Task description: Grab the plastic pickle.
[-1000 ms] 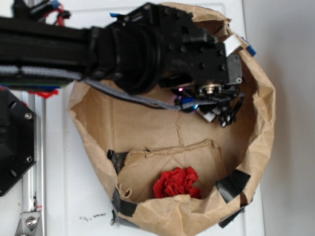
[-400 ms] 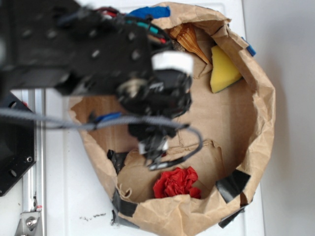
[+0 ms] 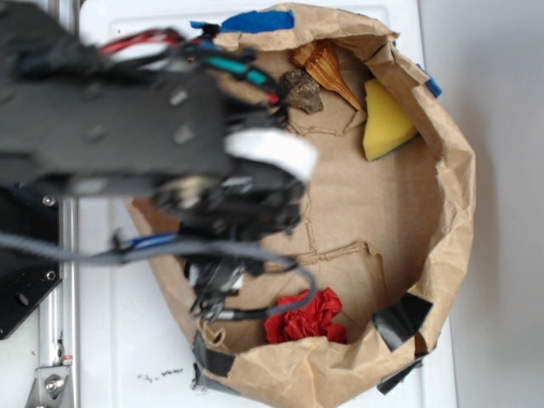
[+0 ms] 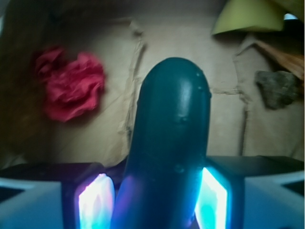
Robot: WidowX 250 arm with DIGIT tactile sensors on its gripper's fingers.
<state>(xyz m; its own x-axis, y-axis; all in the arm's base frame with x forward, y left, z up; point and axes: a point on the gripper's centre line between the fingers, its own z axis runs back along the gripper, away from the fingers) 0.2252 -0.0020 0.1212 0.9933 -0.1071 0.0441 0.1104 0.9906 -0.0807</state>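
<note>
Pickle clamped inside pincer

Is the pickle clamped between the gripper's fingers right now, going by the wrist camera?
Yes, the wrist view shows the dark green plastic pickle standing up between the two lit fingers of the gripper, which press against both its sides.

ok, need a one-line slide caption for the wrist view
Gripper shut on the plastic pickle, held above the paper bag floor with red crumpled paper and yellow wedge below.

Glossy smooth plastic pickle; creased matt brown paper bag
</note>
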